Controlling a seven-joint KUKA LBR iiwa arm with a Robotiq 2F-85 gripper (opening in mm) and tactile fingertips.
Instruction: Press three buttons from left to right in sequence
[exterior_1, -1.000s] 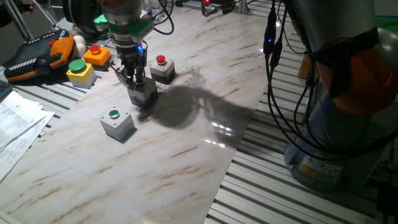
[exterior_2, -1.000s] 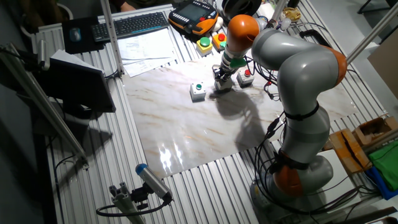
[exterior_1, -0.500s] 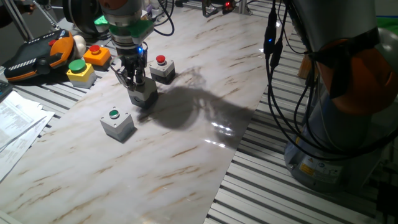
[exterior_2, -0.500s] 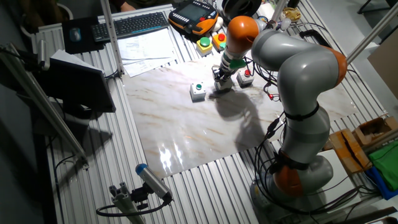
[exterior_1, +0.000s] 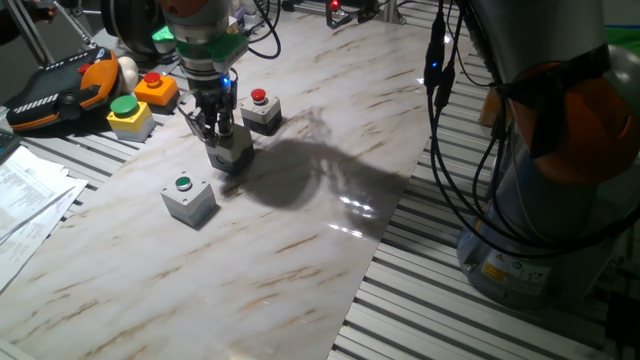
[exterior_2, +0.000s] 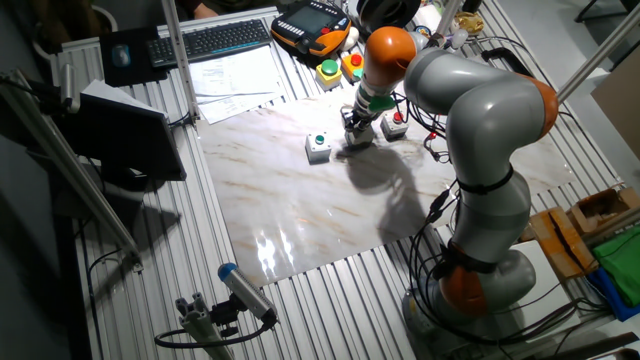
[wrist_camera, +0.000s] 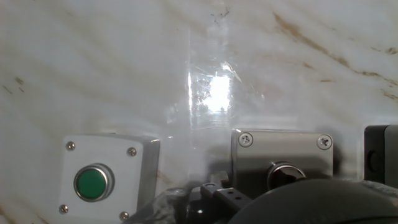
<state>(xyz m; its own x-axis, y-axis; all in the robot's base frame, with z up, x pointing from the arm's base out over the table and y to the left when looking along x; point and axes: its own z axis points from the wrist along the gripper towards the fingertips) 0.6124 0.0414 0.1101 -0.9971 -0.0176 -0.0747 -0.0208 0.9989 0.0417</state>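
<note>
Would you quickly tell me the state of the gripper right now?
Gripper: down on the middle box; whether its fingers are open or shut cannot be told.

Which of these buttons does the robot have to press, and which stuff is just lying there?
For the job:
- grey box with green button
- middle grey box, under the gripper
- grey box with red button

Just lying about:
- yellow box with big green button
- orange box with red button
- keyboard
- papers
- orange-and-black handheld controller
</note>
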